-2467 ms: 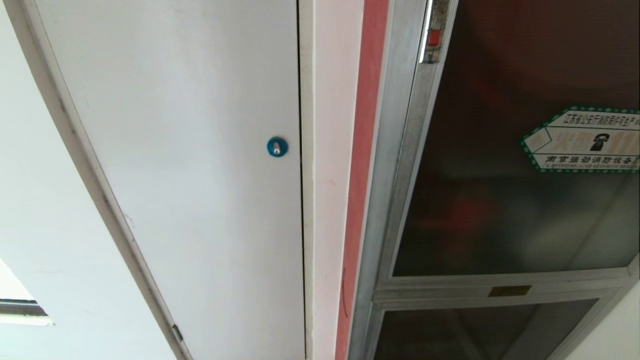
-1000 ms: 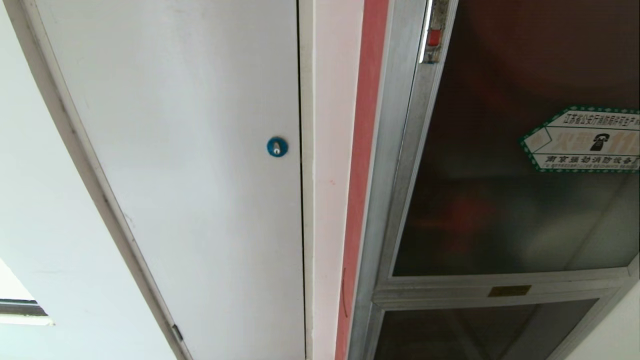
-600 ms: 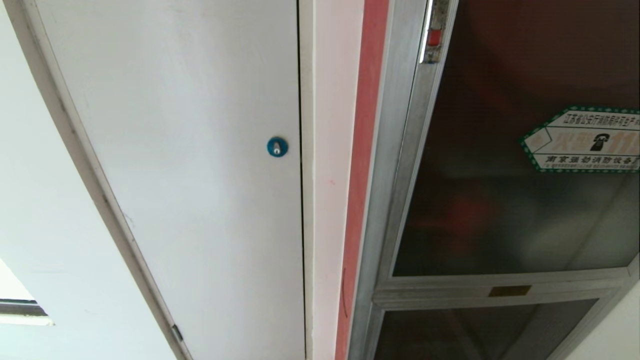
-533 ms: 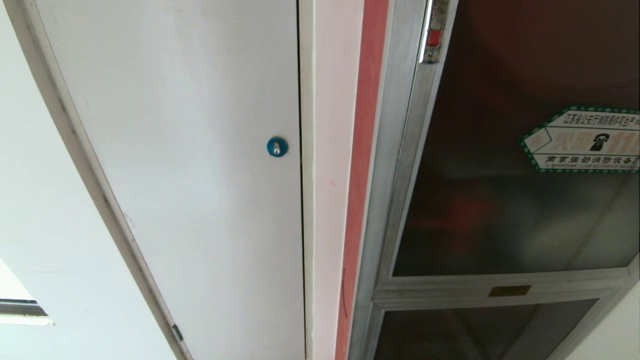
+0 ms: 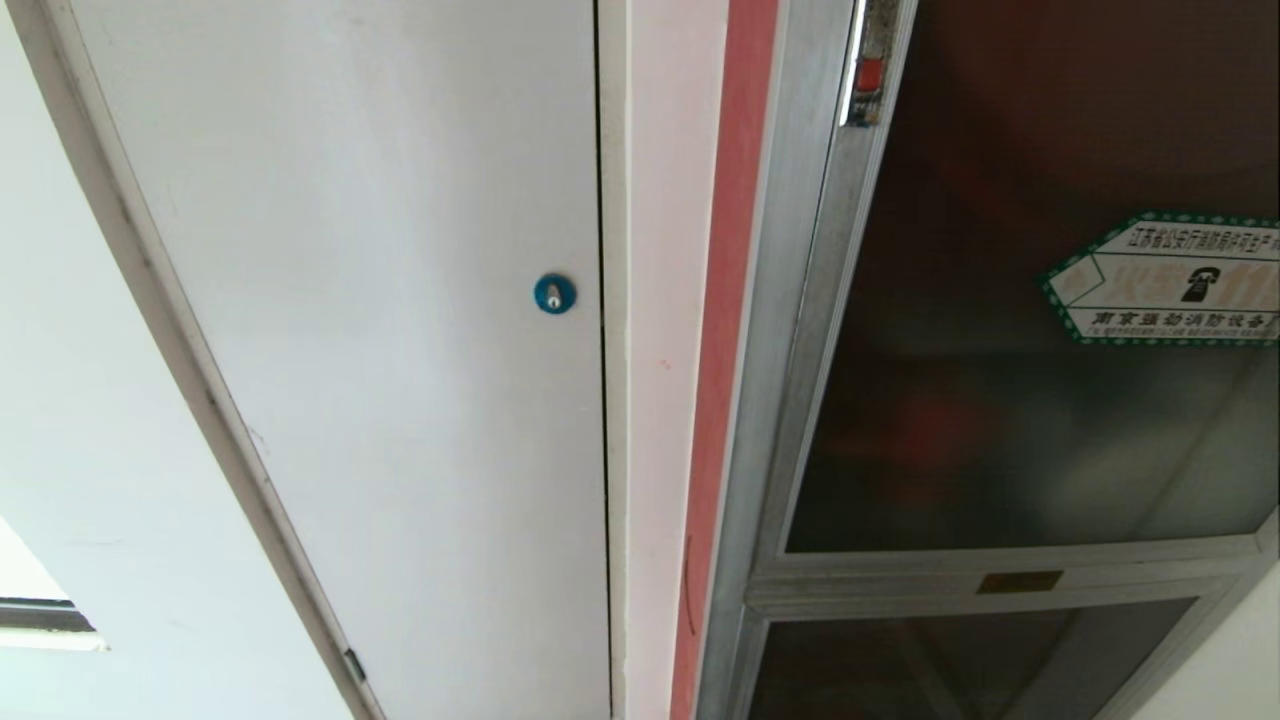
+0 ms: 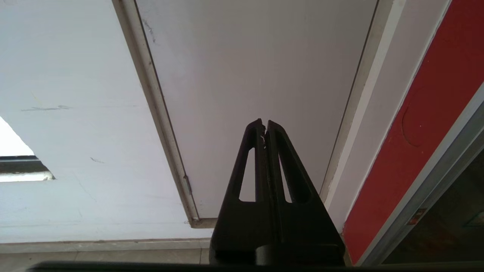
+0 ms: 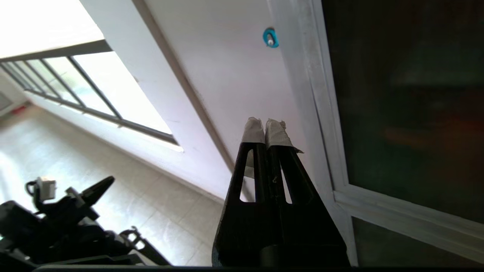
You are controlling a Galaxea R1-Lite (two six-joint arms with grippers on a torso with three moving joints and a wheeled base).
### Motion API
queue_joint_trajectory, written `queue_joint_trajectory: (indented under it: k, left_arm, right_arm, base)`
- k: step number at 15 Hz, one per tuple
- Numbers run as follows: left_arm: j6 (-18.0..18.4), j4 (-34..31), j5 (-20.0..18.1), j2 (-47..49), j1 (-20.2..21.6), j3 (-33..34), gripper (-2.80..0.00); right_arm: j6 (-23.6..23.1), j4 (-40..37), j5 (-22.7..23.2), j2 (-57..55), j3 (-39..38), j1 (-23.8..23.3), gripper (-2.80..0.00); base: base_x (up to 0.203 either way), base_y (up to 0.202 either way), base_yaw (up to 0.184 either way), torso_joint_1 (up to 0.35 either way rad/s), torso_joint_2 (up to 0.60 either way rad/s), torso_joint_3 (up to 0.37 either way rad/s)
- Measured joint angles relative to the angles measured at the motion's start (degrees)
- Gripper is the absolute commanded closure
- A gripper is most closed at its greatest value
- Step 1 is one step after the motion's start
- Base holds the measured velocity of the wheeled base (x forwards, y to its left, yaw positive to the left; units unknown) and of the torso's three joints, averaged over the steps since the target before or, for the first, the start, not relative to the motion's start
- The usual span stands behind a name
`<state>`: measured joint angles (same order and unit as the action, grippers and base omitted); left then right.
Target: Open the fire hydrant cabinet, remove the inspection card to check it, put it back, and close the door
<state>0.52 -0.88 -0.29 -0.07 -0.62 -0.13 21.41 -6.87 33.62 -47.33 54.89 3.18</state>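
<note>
Standing shut, fire hydrant cabinet (image 5: 800, 300), door (image 5: 1030, 400) closed

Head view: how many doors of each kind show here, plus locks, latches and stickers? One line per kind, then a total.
White door: 1
Tinted glass doors: 2, the door and the lower glass door
Blue round lock: 1
Red latch: 1
Hexagonal sticker: 1
Total: 6

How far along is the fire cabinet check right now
Nothing looks done: the door of the fire hydrant cabinet is shut, its red latch untouched. In hand: the right hand, shut and empty, points toward the cabinet's frame; the left hand is shut before the white door. Left: opening, card check, return, closing.
</note>
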Motion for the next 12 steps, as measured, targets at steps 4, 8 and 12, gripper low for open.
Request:
queue_joint_trajectory:
  k: [4, 8, 12]
  left_arm:
    - [0.0, 0.0, 0.02, 0.0, 0.0, 0.0, 0.0]
    - [0.0, 0.0, 0.0, 0.0, 0.0, -0.01, 0.0]
    - [0.0, 0.0, 0.0, 0.0, 0.0, 0.0, 0.0]
  right_arm:
    - [1.01, -0.09, 0.05, -8.18, 7.44, 7.4, 0.0]
    - [1.19, 0.09, -0.45, -16.46, 16.31, 12.34, 0.0]
    - [1.1, 0.67, -2.26, -23.79, 23.56, 13.63, 0.0]
  base:
    - [0.0, 0.0, 0.0, 0.0, 0.0, 0.0]
    - [0.0, 0.0, 0.0, 0.0, 0.0, 0.0]
    - [0.0, 0.0, 0.0, 0.0, 0.0, 0.0]
